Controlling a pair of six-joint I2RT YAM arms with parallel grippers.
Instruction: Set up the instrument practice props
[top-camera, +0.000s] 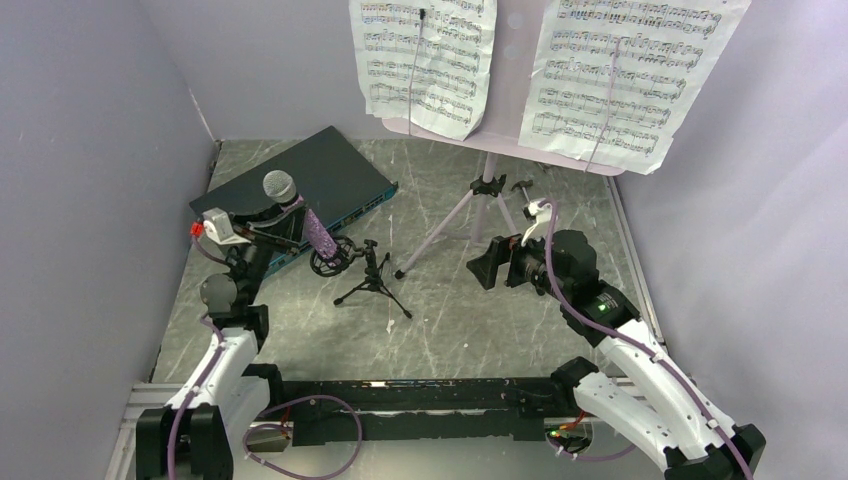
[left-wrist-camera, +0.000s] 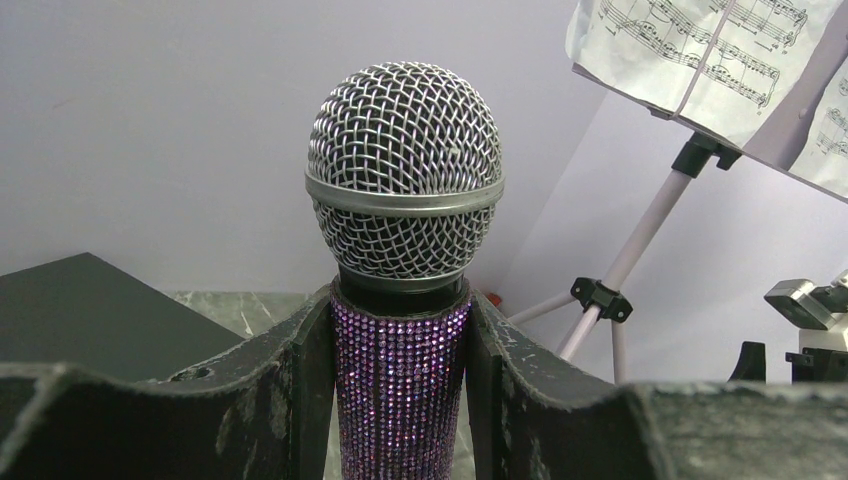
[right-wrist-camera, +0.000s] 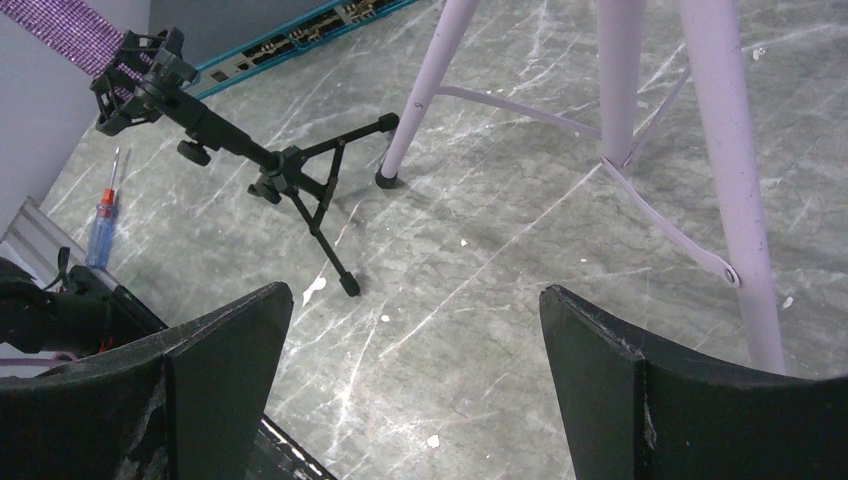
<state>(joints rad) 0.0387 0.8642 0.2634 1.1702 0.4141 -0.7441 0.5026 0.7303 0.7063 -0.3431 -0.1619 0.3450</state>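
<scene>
The pale-lilac music stand (top-camera: 487, 190) stands on its tripod at the back with two white sheet-music pages (top-camera: 425, 60) (top-camera: 620, 75) on it. My left gripper (top-camera: 290, 222) is shut on the purple glitter microphone (top-camera: 318, 232), just below its silver mesh head (left-wrist-camera: 404, 170). The microphone is tilted, and its lower end meets the ring mount (top-camera: 328, 262) of the small black tripod mic stand (top-camera: 373, 282). In the left wrist view the fingers (left-wrist-camera: 305, 370) press the glitter body on both sides. My right gripper (top-camera: 490, 262) is open and empty, above bare table right of the mic stand (right-wrist-camera: 290, 180).
A dark flat box with a teal edge (top-camera: 300, 175) lies at the back left, behind the microphone. A screwdriver (right-wrist-camera: 103, 215) lies by the table's edge. The music stand's legs (right-wrist-camera: 620, 100) spread close to my right gripper. Lilac walls enclose the table.
</scene>
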